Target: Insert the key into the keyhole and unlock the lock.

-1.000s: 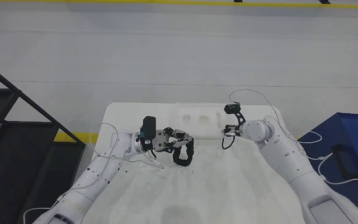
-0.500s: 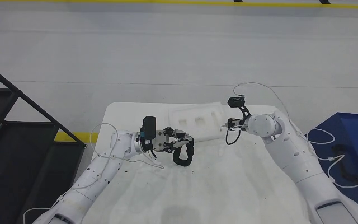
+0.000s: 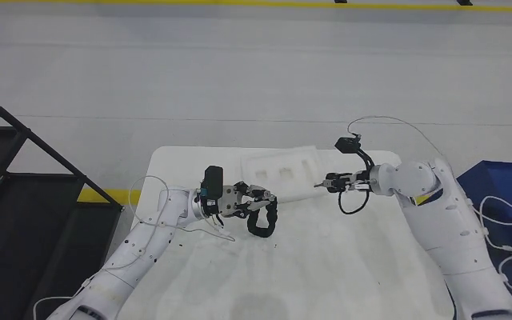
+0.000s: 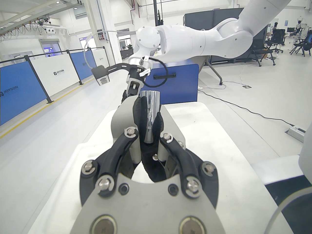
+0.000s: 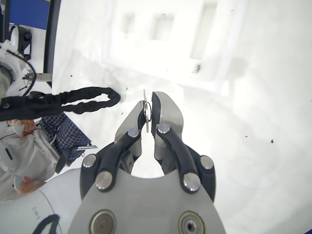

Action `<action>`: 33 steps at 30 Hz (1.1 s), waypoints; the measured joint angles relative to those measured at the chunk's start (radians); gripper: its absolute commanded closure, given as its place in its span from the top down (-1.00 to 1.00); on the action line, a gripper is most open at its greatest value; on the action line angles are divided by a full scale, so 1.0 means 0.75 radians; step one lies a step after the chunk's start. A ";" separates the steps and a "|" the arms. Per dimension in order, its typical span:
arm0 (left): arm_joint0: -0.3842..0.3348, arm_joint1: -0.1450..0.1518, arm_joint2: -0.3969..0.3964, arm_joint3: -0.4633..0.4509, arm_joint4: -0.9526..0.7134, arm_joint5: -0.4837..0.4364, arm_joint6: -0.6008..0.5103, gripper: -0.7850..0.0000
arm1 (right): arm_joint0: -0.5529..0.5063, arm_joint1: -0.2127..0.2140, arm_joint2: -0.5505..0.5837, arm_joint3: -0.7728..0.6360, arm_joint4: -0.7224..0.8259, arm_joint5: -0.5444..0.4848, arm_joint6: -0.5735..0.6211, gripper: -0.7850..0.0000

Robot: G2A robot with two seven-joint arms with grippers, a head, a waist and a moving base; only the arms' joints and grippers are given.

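left claw: the left claw (image 4: 147,122) is clamped tight on the lock, holding it up over the left-middle of the table, just in front of the foam tray's near edge

lock: the lock (image 4: 150,105) has a shiny chrome barrel sitting between the claw's two sides, and the end of it sticks out past the tips, facing the other arm. Its black loop (image 3: 261,222) droops below the claw towards the table. Can't tell if the loop actually touches the surface

right claw: the right claw (image 5: 148,107) is closed on the key, nipping it right at the tips. In the top view it's over the table by the right end of the foam tray, pointing across at the left claw

key: the key (image 5: 144,95) is a thin flat bit of metal seen edge-on from the wrist cam, with its tip poking out past the claw tips. A small ring (image 5: 147,112) hangs on it between the pads

key vs lock: well apart, with open table between them. Key isn't in the keyhole yet, and I can't make out the keyhole itself

foam tray: the white foam tray (image 3: 282,186) lies along the far side of the table, with a few rectangular pockets in it

table: the table (image 3: 336,272) is white with a few dark specks
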 measured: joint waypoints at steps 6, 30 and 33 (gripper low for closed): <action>0.000 0.000 0.000 0.000 0.000 0.000 0.000 -1.00 | -0.166 0.037 0.111 -0.285 0.043 -0.001 0.065 -1.00; 0.000 0.000 0.000 0.000 0.000 0.000 0.000 -1.00 | -0.312 0.072 0.223 -0.471 0.093 -0.060 0.065 -1.00; 0.001 0.000 0.001 -0.001 0.000 0.001 -0.001 -1.00 | -0.327 0.075 0.200 -0.479 0.108 -0.051 0.089 -1.00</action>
